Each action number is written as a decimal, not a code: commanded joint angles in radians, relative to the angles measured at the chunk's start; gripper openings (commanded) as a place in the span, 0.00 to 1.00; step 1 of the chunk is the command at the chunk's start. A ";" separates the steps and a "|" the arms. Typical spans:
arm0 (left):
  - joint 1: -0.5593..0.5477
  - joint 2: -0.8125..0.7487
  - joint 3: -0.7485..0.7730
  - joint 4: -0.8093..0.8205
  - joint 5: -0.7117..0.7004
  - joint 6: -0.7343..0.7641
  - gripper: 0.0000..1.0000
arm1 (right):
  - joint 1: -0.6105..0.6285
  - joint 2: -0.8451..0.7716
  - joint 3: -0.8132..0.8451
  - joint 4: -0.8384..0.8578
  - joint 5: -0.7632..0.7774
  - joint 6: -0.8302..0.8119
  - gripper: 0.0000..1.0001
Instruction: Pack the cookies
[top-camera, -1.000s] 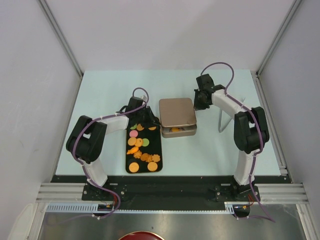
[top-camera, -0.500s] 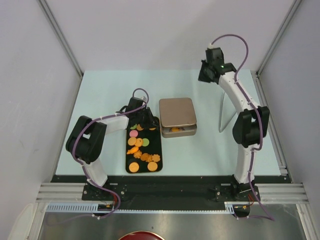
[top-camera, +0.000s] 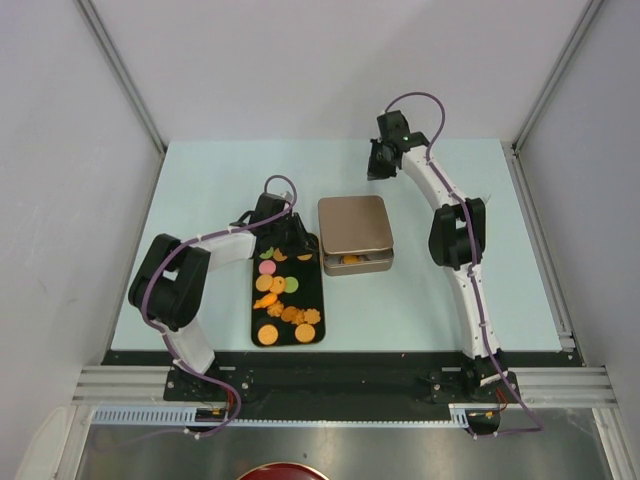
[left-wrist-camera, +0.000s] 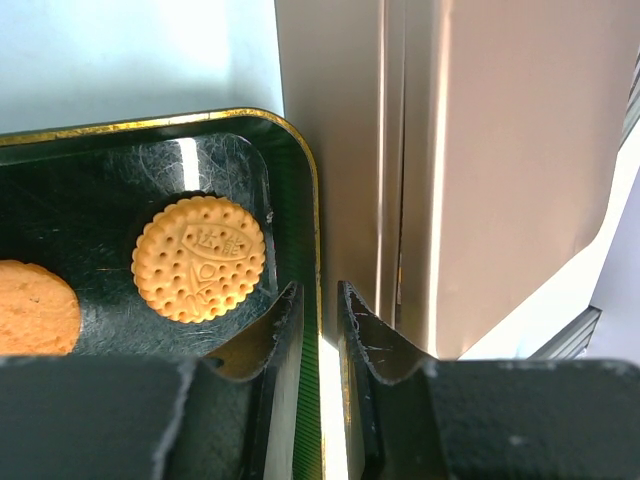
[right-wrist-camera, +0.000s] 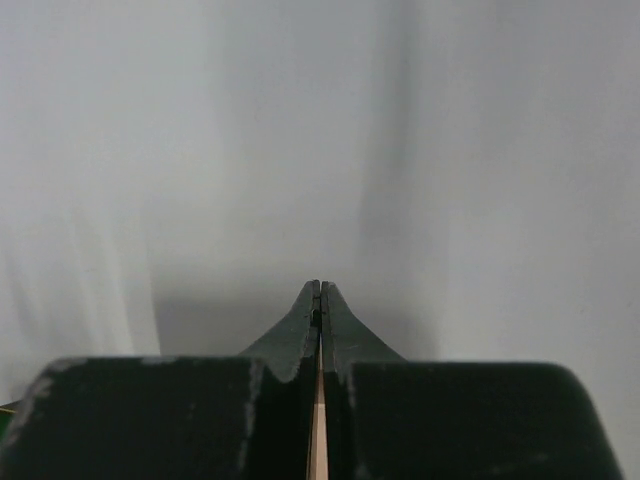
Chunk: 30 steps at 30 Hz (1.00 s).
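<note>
Several cookies (top-camera: 280, 295), mostly round orange discs with a pink and a green one, lie on a black tray (top-camera: 315, 278). My left gripper (top-camera: 297, 238) is at the tray's far right corner, its jaws closed over the gold-edged rim (left-wrist-camera: 150, 118). In the left wrist view that gripper (left-wrist-camera: 318, 290) has a dotted orange cookie (left-wrist-camera: 199, 259) just to its left. A metal tin (top-camera: 353, 224) stands right of the tray, its lid slid back, with orange cookies (top-camera: 350, 261) showing in the front gap. My right gripper (top-camera: 375, 165) is shut and empty, raised behind the tin; its wrist view (right-wrist-camera: 320, 285) shows mostly grey wall.
The tin's side (left-wrist-camera: 480, 150) stands close against the tray's right rim. Grey walls enclose the table on three sides. A thin metal stand (top-camera: 441, 240) is on the table right of the tin.
My right arm lifted from the tin's far right corner, swung up and back, then left, and now stands stretched tall. The left arm, tray and tin have not moved.
</note>
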 joint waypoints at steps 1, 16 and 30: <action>-0.007 -0.047 0.018 0.008 0.005 0.009 0.24 | -0.007 -0.017 0.030 0.033 -0.037 0.004 0.00; -0.010 -0.025 0.010 0.016 0.007 0.000 0.24 | 0.037 0.000 -0.078 0.054 -0.099 -0.027 0.00; -0.011 -0.002 0.016 0.028 0.011 -0.014 0.24 | 0.048 -0.193 -0.410 0.168 -0.112 -0.035 0.00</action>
